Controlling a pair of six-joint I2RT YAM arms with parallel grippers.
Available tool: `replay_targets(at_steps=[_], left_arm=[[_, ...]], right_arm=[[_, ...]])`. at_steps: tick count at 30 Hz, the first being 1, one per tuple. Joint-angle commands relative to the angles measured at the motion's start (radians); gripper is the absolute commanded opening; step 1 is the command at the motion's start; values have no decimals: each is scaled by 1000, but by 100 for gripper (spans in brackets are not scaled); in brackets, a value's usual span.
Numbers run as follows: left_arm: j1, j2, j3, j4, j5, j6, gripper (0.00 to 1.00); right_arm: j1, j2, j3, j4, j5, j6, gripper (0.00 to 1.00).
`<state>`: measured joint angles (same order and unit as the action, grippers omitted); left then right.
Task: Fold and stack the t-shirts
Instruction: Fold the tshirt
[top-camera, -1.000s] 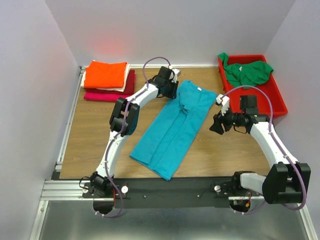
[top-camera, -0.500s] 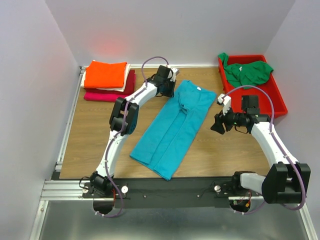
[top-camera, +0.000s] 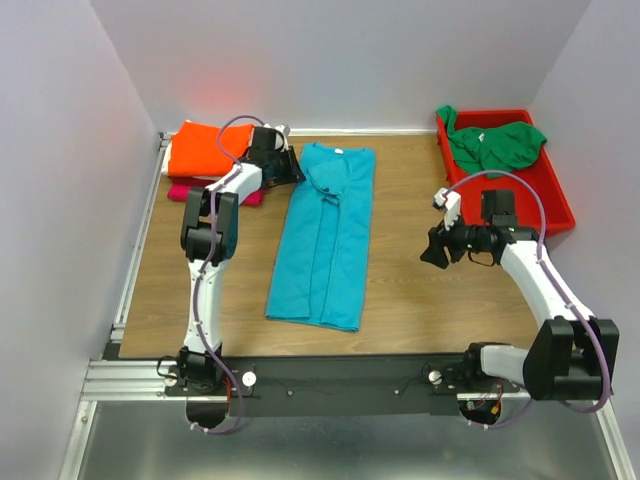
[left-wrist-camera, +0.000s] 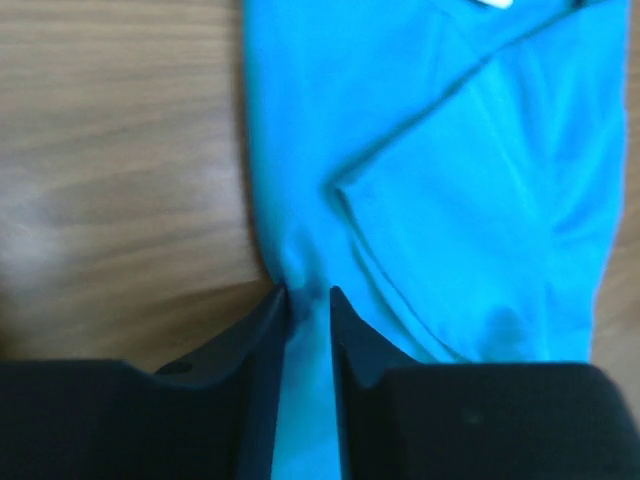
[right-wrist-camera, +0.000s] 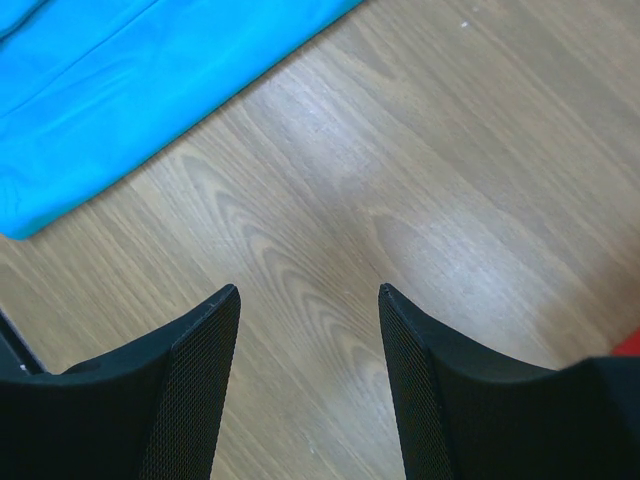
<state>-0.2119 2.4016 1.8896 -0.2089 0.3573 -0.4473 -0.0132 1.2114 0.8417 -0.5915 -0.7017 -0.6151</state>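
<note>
The teal t-shirt (top-camera: 327, 235) lies folded lengthwise into a long strip on the table, its collar end at the back. My left gripper (top-camera: 293, 166) is shut on the shirt's back left edge, next to the pile of folded shirts. In the left wrist view my left gripper (left-wrist-camera: 309, 295) pinches the teal t-shirt (left-wrist-camera: 440, 190). My right gripper (top-camera: 432, 250) is open and empty over bare wood to the right of the shirt. In the right wrist view my right gripper (right-wrist-camera: 309, 292) hovers above the table with the teal t-shirt (right-wrist-camera: 120, 80) at the upper left.
A pile of folded shirts, orange (top-camera: 200, 148) on top with white, dark red and magenta (top-camera: 180, 193) beneath, sits at the back left. A red bin (top-camera: 555, 200) at the back right holds a crumpled green t-shirt (top-camera: 495, 145).
My left gripper has dragged the shirt's collar end to the left and back. The shirt now lies almost straight instead of slanted. The right arm has barely moved.
</note>
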Motion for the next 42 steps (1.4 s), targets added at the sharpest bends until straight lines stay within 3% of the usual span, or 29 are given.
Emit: replay_targets(at_steps=[1, 5, 8, 11, 14, 15, 17, 21, 24, 27, 28, 30, 32, 34, 38, 42], left_arm=[[-46, -222, -110, 152, 111, 16, 40], [-47, -442, -193, 197, 49, 82, 51], [-47, -640, -286, 204, -46, 169, 52], [-46, -914, -440, 288, -155, 247, 58], [-44, -1091, -637, 354, -219, 301, 70], [-43, -1207, -743, 396, -231, 314, 80], [-41, -1367, -840, 420, -247, 344, 88], [-40, -1586, -1029, 382, -270, 380, 91], [-40, -1721, -1138, 342, -273, 389, 91], [-38, -1808, -1210, 322, -274, 406, 91], [-40, -1864, -1250, 289, -277, 406, 90], [-38, -1884, -1258, 283, -273, 404, 90], [-40, -1900, -1265, 279, -264, 401, 90], [-38, -1912, -1267, 282, -241, 403, 90], [-38, -1902, -1285, 327, -144, 430, 91], [-41, -1897, -1350, 420, 66, 468, 91]], right_arm=[[-4, 75, 0, 16, -53, 40, 65], [1, 213, 57, 18, -145, 115, 62], [12, 332, 115, 25, -165, 181, 60], [76, 484, 259, 39, -159, 281, 59], [130, 580, 335, 103, -95, 391, 61], [168, 630, 377, 129, -17, 475, 61], [217, 716, 422, 189, 98, 572, 62], [260, 827, 499, 269, 217, 782, 59], [274, 884, 560, 298, 205, 853, 57], [291, 954, 614, 295, 202, 877, 54], [297, 1014, 634, 288, 237, 900, 35], [298, 1017, 631, 286, 281, 899, 30], [297, 1010, 626, 280, 327, 888, 14], [294, 999, 631, 272, 392, 861, 5], [265, 1007, 683, 231, 456, 796, 1], [219, 1048, 761, 168, 499, 691, 1]])
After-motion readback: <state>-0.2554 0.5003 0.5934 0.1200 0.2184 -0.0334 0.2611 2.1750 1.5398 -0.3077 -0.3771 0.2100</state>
